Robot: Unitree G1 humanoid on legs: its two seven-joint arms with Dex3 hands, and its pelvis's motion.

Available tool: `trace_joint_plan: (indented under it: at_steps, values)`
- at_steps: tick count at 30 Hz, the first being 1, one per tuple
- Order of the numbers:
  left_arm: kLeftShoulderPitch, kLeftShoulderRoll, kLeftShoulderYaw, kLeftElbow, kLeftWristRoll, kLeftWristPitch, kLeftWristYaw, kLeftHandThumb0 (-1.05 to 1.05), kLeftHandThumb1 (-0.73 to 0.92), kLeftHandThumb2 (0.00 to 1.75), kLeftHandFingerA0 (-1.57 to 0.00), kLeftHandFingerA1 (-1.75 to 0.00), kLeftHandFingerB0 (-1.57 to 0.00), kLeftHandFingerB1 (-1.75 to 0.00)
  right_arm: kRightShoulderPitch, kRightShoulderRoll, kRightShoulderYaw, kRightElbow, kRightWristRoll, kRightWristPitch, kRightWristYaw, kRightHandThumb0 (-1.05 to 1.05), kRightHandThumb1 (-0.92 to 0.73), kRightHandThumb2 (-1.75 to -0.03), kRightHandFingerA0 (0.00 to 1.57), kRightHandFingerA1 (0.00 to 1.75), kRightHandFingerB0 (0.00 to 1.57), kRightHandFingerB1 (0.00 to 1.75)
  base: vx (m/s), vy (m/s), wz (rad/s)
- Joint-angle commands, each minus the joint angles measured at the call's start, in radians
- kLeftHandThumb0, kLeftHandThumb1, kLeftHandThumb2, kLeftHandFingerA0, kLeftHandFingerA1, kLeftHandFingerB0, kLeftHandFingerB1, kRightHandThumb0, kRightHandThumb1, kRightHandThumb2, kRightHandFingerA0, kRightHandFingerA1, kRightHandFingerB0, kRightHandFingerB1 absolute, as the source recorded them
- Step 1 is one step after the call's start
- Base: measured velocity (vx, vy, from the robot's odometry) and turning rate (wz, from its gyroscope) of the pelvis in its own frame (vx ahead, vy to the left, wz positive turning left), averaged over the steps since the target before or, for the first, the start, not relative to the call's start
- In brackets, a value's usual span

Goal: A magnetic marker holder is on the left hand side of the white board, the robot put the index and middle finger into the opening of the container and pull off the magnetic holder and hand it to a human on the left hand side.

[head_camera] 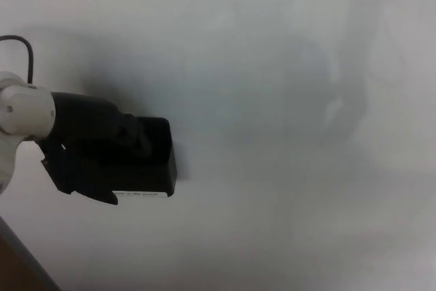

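magnetic marker holder [148, 158] sits at left of the whiteboard [286, 100], flat against it. left hand [92, 148] fingers hooked into its opening, thumb underneath, clamped on it: judged a grip for pulling it free.

Bare whiteboard [286, 100] right of the marker holder [153, 161]; left hand [88, 148] crowding its left side.
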Motion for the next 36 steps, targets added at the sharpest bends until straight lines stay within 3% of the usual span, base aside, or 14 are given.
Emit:
trace_joint_plan:
  at_steps: [1, 4, 5, 6, 7, 9, 10, 11, 12, 13, 14, 26, 30, 36]
  values:
    - [0.008, -0.001, -0.022, 0.025, 0.051, 0.014, -0.010, -0.67, 0.59, 0.58, -0.59, -0.44, -0.16, -0.28, 0.001, -0.019, -0.001, -0.007, -0.004, 0.016, -0.014, -0.41, -0.63, -0.58, 0.75, 0.51, 0.59, 0.45, 0.00, 0.000, 0.00]
    - [0.007, -0.007, -0.041, 0.046, 0.070, 0.005, -0.009, -0.66, 0.58, 0.58, -0.50, -0.41, -0.16, -0.29, 0.000, -0.020, 0.000, -0.007, -0.004, 0.016, -0.013, -0.40, -0.63, -0.58, 0.75, 0.51, 0.59, 0.45, 0.00, 0.000, 0.00]
    - [0.006, -0.011, -0.044, 0.052, 0.070, 0.005, -0.008, -0.44, 0.35, 0.88, -0.43, -0.61, -0.01, -0.42, 0.001, -0.019, 0.000, -0.007, -0.003, 0.016, -0.013, -0.40, -0.63, -0.58, 0.75, 0.51, 0.59, 0.45, 0.00, 0.000, 0.00]
    - [0.005, -0.015, -0.045, 0.058, 0.070, 0.004, -0.008, -0.44, 0.35, 0.88, -0.43, -0.61, -0.01, -0.42, 0.001, -0.019, 0.000, -0.008, -0.003, 0.016, -0.012, -0.40, -0.63, -0.58, 0.75, 0.51, 0.59, 0.45, 0.00, 0.000, 0.00]
    - [0.001, -0.017, -0.050, 0.061, 0.074, 0.000, -0.011, -0.68, 0.60, 0.59, -0.54, -0.42, -0.15, -0.28, -0.001, -0.019, 0.001, -0.009, -0.004, 0.018, -0.012, -0.40, -0.63, -0.58, 0.75, 0.51, 0.58, 0.44, 0.00, 0.000, 0.00]
    - [-0.005, -0.021, -0.059, 0.065, 0.083, -0.003, -0.013, -0.68, 0.59, 0.58, -0.51, -0.41, -0.15, -0.28, -0.003, -0.019, 0.002, -0.011, -0.005, 0.020, -0.012, -0.39, -0.63, -0.58, 0.75, 0.51, 0.58, 0.45, 0.00, 0.000, 0.00]
    - [-0.006, -0.027, -0.067, 0.068, 0.092, -0.005, -0.010, -0.72, 0.49, 0.80, -0.38, -0.49, -0.09, -0.37, -0.004, -0.018, 0.002, -0.009, -0.005, 0.021, -0.013, -0.41, -0.63, -0.59, 0.74, 0.51, 0.58, 0.44, 0.00, 0.000, 0.00]
    - [-0.007, -0.031, -0.072, 0.070, 0.099, -0.006, -0.007, -0.72, 0.49, 0.80, -0.38, -0.49, -0.09, -0.37, -0.005, -0.018, 0.003, -0.008, -0.005, 0.022, -0.013, -0.41, -0.63, -0.59, 0.74, 0.51, 0.58, 0.44, 0.00, 0.000, 0.00]
    - [-0.009, -0.040, -0.081, 0.077, 0.108, -0.007, -0.005, -0.68, 0.58, 0.58, -0.48, -0.42, -0.15, -0.28, -0.006, -0.017, 0.002, -0.008, -0.004, 0.023, -0.011, -0.40, -0.63, -0.59, 0.74, 0.51, 0.58, 0.44, 0.00, 0.000, 0.00]
    - [-0.010, -0.044, -0.083, 0.079, 0.110, -0.006, -0.004, -0.68, 0.58, 0.58, -0.48, -0.42, -0.15, -0.28, -0.005, -0.017, 0.001, -0.009, -0.002, 0.024, -0.009, -0.40, -0.63, -0.59, 0.74, 0.51, 0.58, 0.44, 0.00, 0.000, 0.00]
    - [-0.013, -0.053, -0.091, 0.085, 0.119, -0.001, -0.006, -0.72, 0.49, 0.80, -0.35, -0.49, -0.07, -0.36, -0.005, -0.016, 0.000, -0.010, 0.001, 0.022, -0.005, -0.38, -0.63, -0.58, 0.74, 0.51, 0.59, 0.45, 0.00, 0.000, 0.00]
    - [-0.018, -0.111, -0.135, 0.137, 0.166, -0.020, 0.006, -0.75, 0.48, 0.81, -0.38, -0.53, -0.09, -0.37, 0.000, -0.021, 0.008, -0.014, -0.012, 0.023, -0.018, -0.38, -0.63, -0.58, 0.75, 0.51, 0.59, 0.45, 0.00, 0.000, 0.00]
    - [0.005, -0.125, -0.147, 0.142, 0.179, -0.023, 0.014, -0.84, 0.53, 0.82, -0.48, -0.55, -0.10, -0.34, 0.019, -0.025, 0.013, -0.011, -0.018, 0.008, -0.028, -0.39, -0.63, -0.58, 0.76, 0.52, 0.60, 0.46, 0.00, 0.000, 0.00]
    - [0.039, -0.125, -0.148, 0.137, 0.191, -0.031, 0.029, -0.77, 0.48, 0.83, -0.42, -0.55, -0.09, -0.37, 0.034, -0.024, 0.021, -0.013, -0.019, 0.000, -0.027, -0.37, -0.62, -0.57, 0.74, 0.52, 0.60, 0.45, 0.00, 0.000, 0.00]
